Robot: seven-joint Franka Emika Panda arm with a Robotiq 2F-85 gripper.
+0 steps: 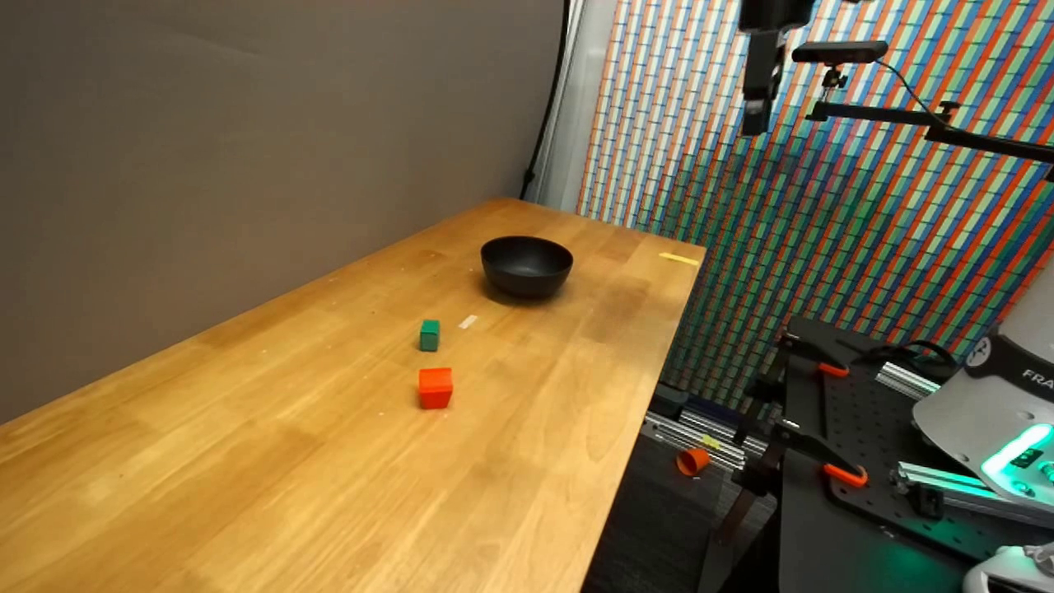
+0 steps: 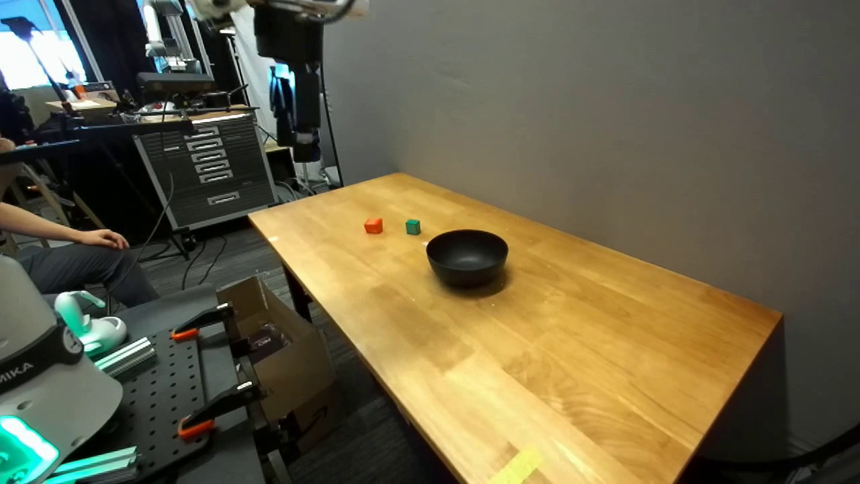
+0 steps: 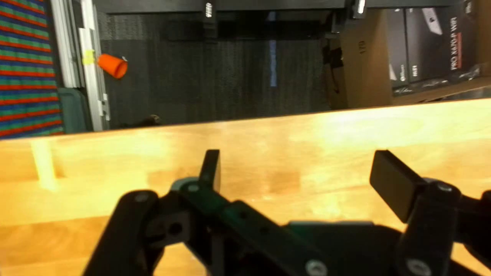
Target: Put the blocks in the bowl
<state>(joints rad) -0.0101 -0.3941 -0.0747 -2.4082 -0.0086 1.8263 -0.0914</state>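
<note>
A green block (image 1: 429, 336) and a slightly larger red-orange block (image 1: 435, 389) rest apart on the wooden table. Both show in an exterior view as the green block (image 2: 413, 227) and the red-orange block (image 2: 373, 226). The black bowl (image 1: 527, 285) stands upright beyond them, and its inside looks empty; it also shows in an exterior view (image 2: 465, 274). My gripper (image 3: 298, 165) is open with nothing between its fingers. It hangs high above table level, away from blocks and bowl, in both exterior views (image 1: 756, 123) (image 2: 296, 144). The wrist view shows no block or bowl.
The wooden table (image 1: 329, 478) runs along a grey wall (image 2: 605, 134). Its near edge drops to the floor, where an orange cup (image 3: 113, 66) lies and a cardboard box (image 2: 295, 376) stands. The arm's black mount table (image 1: 873, 502) carries clamps. A camera on a bar (image 1: 840, 53) stands near the gripper.
</note>
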